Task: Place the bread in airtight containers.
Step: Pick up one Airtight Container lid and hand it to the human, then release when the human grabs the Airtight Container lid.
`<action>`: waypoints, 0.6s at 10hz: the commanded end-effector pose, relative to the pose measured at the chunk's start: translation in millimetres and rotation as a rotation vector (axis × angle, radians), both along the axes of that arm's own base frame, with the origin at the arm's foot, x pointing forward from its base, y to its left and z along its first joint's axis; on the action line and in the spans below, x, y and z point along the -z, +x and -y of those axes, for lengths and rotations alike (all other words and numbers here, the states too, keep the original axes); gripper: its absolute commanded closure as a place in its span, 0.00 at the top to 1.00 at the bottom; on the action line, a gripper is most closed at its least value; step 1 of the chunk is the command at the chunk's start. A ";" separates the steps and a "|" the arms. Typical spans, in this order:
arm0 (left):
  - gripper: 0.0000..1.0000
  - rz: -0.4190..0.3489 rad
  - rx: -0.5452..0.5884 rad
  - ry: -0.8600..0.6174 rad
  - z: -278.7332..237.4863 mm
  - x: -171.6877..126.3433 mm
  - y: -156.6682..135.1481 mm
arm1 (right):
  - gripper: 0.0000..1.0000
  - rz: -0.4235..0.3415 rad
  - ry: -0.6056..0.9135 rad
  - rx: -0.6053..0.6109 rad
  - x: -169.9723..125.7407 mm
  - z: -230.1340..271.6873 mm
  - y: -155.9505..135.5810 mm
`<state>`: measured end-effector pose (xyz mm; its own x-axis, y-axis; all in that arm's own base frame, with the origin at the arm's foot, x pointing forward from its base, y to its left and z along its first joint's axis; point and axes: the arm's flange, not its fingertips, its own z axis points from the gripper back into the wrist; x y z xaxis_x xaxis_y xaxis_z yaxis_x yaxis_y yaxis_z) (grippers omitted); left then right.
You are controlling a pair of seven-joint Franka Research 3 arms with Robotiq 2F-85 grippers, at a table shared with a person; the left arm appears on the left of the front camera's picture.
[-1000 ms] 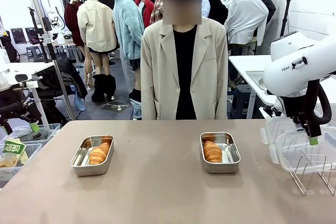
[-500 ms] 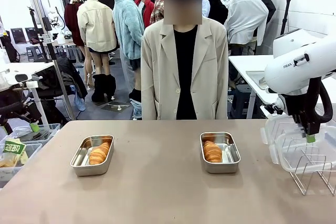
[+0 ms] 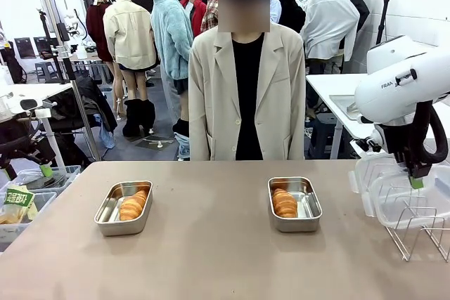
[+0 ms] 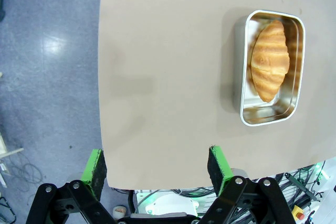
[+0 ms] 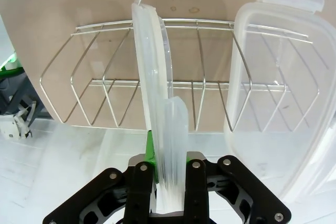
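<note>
Two steel airtight containers stand open on the table, a left one (image 3: 105,217) and a right one (image 3: 309,209), each with one golden bread roll (image 3: 133,205) (image 3: 284,202) inside. At the right edge, my right gripper (image 3: 416,182) points down, shut on a clear plastic lid (image 3: 401,205) that stands upright in a wire rack (image 3: 415,233). The right wrist view shows that lid (image 5: 149,66) on edge, pinched in the right gripper (image 5: 167,166). My left gripper (image 4: 156,169) hangs open high over the table's edge, with the left container (image 4: 273,113) and its bread (image 4: 270,60) off to one side.
A second clear lid (image 5: 278,77) leans in the wire rack (image 5: 100,82) beside the held one. A person in a beige jacket (image 3: 242,96) stands at the far side, hands out of sight. Bins of clutter (image 3: 28,194) sit off the table's left.
My right gripper's jaws have shut on the upright lid. The containers, the bread and the person are where they were.
</note>
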<state>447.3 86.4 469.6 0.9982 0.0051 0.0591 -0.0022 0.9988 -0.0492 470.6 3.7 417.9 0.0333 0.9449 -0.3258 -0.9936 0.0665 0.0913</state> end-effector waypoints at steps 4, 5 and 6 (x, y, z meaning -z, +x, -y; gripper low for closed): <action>1.00 0.012 -0.019 0.012 -0.1 1.0 0.0 | 0.00 0.068 0.013 0.013 -16.5 1.2 -14.9; 1.00 0.012 -0.019 0.012 -0.1 1.0 0.0 | 0.00 0.082 0.012 0.023 -21.3 1.7 -17.2; 1.00 0.012 -0.019 0.012 -0.1 1.0 0.0 | 0.00 0.126 0.022 0.033 -35.1 2.1 -26.1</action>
<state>447.3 86.4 469.6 0.9982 0.0051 0.0590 -0.0022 0.9988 -0.0492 457.6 2.2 448.4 0.0683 0.9464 -0.3156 -0.9967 0.0783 0.0192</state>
